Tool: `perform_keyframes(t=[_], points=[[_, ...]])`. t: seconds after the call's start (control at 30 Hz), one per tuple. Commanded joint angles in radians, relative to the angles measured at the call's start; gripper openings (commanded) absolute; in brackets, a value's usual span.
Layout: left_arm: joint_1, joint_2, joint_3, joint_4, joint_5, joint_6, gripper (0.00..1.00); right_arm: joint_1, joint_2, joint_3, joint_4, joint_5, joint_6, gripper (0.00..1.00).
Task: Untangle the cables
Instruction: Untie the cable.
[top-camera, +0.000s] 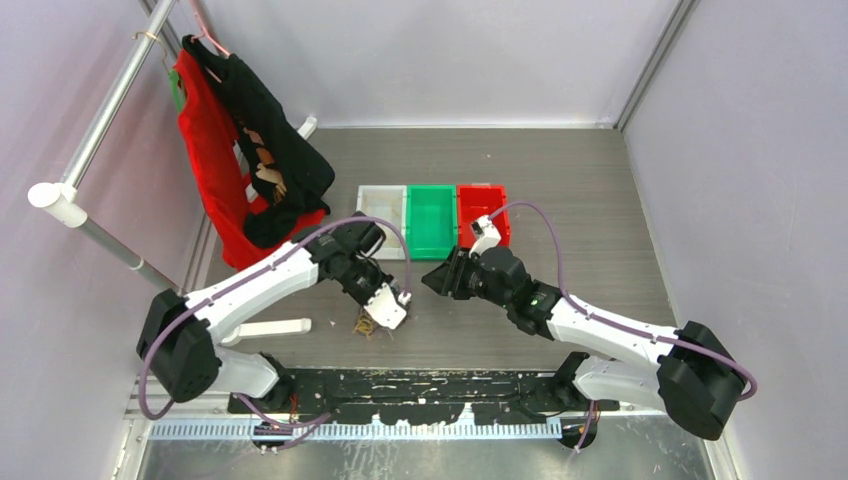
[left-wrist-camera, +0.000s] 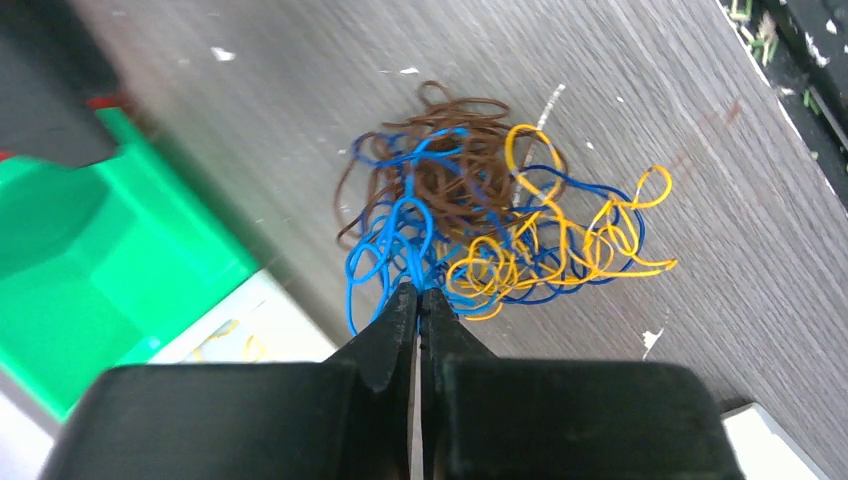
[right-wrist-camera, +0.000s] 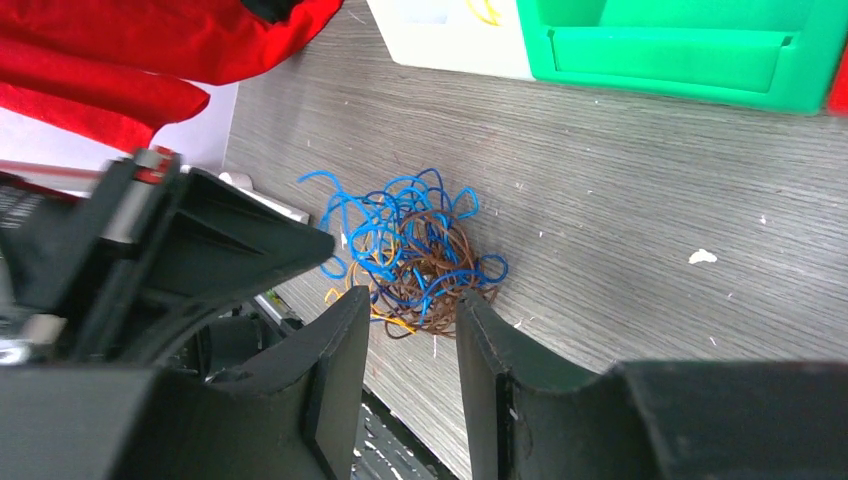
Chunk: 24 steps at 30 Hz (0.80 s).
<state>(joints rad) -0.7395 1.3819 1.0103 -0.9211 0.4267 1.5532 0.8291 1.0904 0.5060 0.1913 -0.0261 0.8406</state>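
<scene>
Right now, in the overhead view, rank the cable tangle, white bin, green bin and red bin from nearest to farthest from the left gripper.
1. Cable tangle, at the left gripper tips.
2. White bin, directly beyond it.
3. Green bin, mid-row.
4. Red bin, the row's right end.

the left gripper (top-camera: 388, 314) is down at the cables (top-camera: 371, 323), a small tangle on the grey table (top-camera: 600, 200). the right gripper (top-camera: 436, 278) points toward it from nearby, before a white bin (top-camera: 381, 205), green bin (top-camera: 431, 215) and red bin (top-camera: 470, 198).
</scene>
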Motion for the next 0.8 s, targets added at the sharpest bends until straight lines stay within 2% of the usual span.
perform_keyframes(t=[0.0, 0.2, 0.4, 0.63, 0.77], points=[[-0.004, -0.094, 0.083, -0.045, 0.067, -0.192, 0.00, -0.002, -0.007, 0.009, 0.040, -0.012, 0.013, 0.42], [-0.004, -0.177, 0.156, -0.068, 0.110, -0.402, 0.00, -0.002, -0.021, 0.010, 0.057, -0.024, 0.009, 0.44], [-0.005, -0.195, 0.305, -0.059, 0.130, -0.620, 0.00, -0.002, -0.061, 0.012, 0.125, -0.071, -0.039, 0.57], [-0.006, -0.198, 0.394, -0.023, 0.175, -0.865, 0.00, 0.003, -0.099, 0.039, 0.204, -0.129, -0.189, 0.64], [-0.005, -0.204, 0.423, 0.015, 0.199, -0.945, 0.00, 0.010, -0.128, 0.044, 0.260, -0.144, -0.280, 0.65]])
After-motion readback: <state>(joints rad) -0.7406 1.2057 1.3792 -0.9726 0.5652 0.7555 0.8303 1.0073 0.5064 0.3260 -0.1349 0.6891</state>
